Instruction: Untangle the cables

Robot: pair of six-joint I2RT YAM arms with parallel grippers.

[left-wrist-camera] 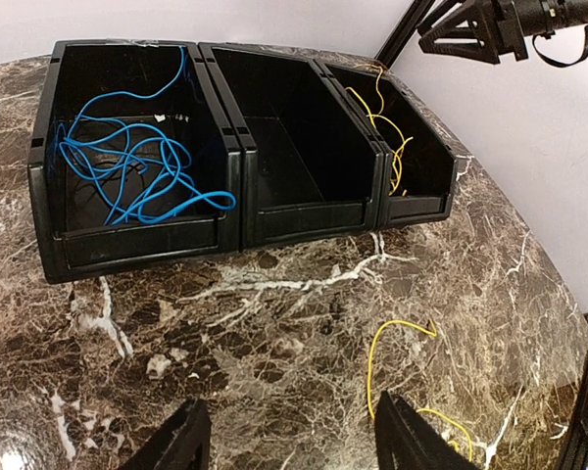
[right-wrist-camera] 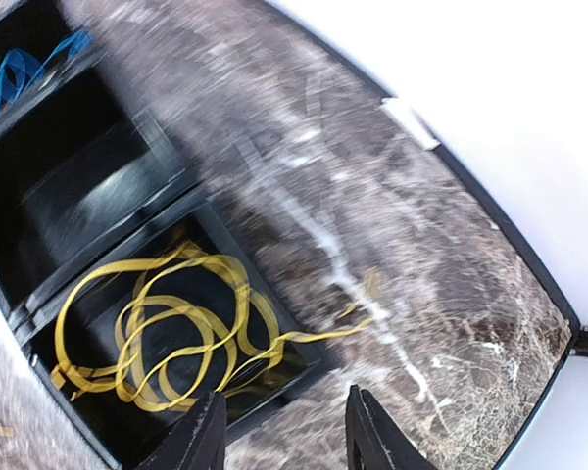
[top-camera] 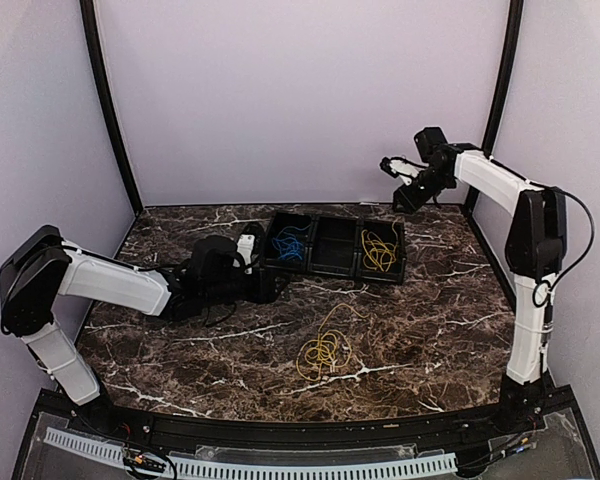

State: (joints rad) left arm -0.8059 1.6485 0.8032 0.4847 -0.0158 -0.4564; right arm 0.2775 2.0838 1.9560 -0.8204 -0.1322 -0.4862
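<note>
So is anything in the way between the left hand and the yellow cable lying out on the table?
Nothing visible is. The left hand is open, low over the bare marble table, and the loose yellow cable lies off to its right. The black bins sit farther back, not between them.

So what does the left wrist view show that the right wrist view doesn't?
Only left wrist: the whole blue cable bundle, and the loose yellow cable lying on the table. Only right wrist: the binned yellow cable seen from above, coiled over its bin's floor. Both: the black bins, blue and yellow cables in the outer two.
</note>
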